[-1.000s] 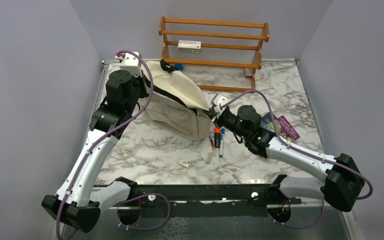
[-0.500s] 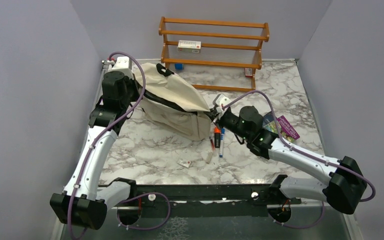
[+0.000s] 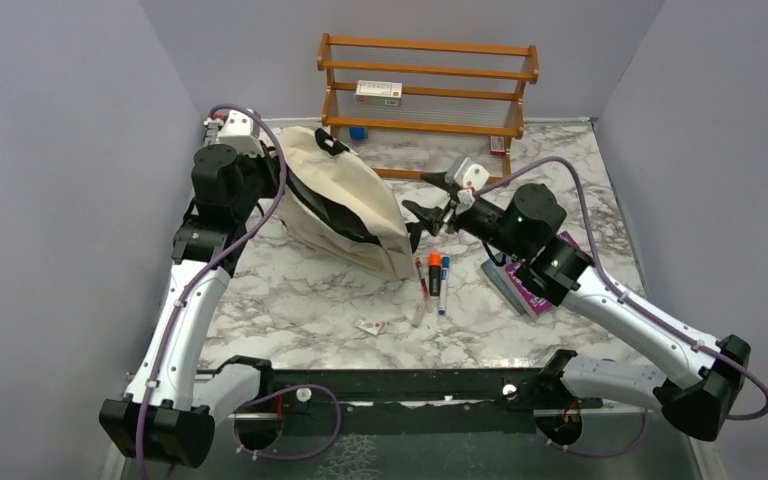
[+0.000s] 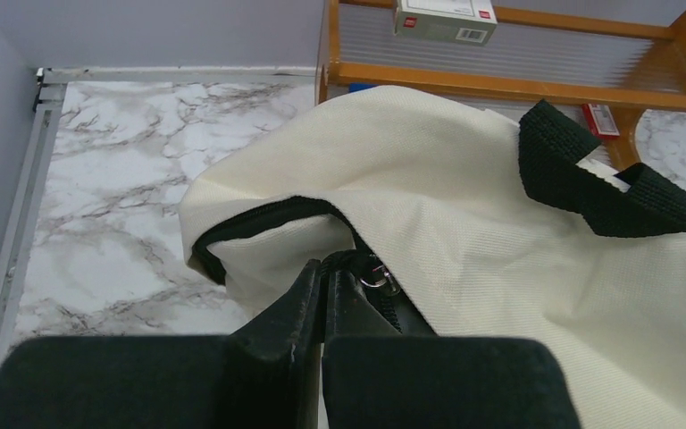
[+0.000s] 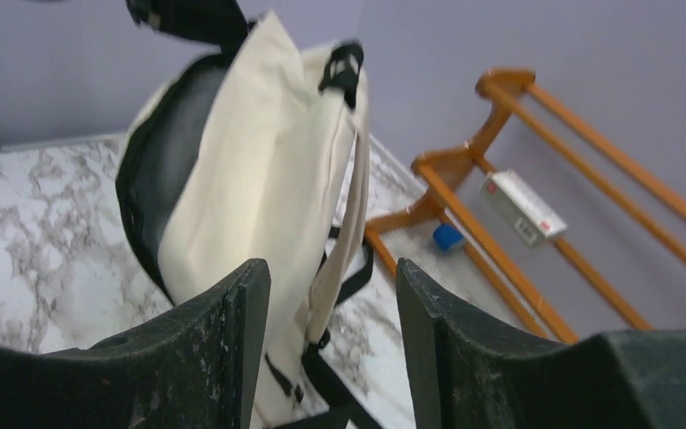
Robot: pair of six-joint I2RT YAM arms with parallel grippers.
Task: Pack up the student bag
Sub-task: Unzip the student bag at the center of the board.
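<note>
The student bag point(image 3: 352, 190) is a cream backpack lying at the table's back left, its dark-lined opening point(image 3: 335, 212) gaping toward the front. My left gripper point(image 3: 272, 178) is shut on the bag's black zipper edge point(image 4: 357, 268) at the left end of the opening, next to the metal zipper pull point(image 4: 375, 279). The black carry handle point(image 4: 603, 183) sticks up at the back. My right gripper point(image 3: 425, 214) hovers just right of the bag, open with nothing between its fingers. In the right wrist view the bag point(image 5: 259, 170) stands ahead of the right gripper point(image 5: 332, 277).
Three markers point(image 3: 434, 275) lie in front of the bag's right corner, with a small card point(image 3: 368, 325) nearer the front. A purple book point(image 3: 528, 282) lies under my right arm. A wooden rack point(image 3: 428, 95) at the back holds a small box point(image 3: 378, 92).
My right gripper has let go of the bag's right corner, opened and drawn back up to the right. My left gripper has pulled the zipper edge leftward, and the opening gapes wider.
</note>
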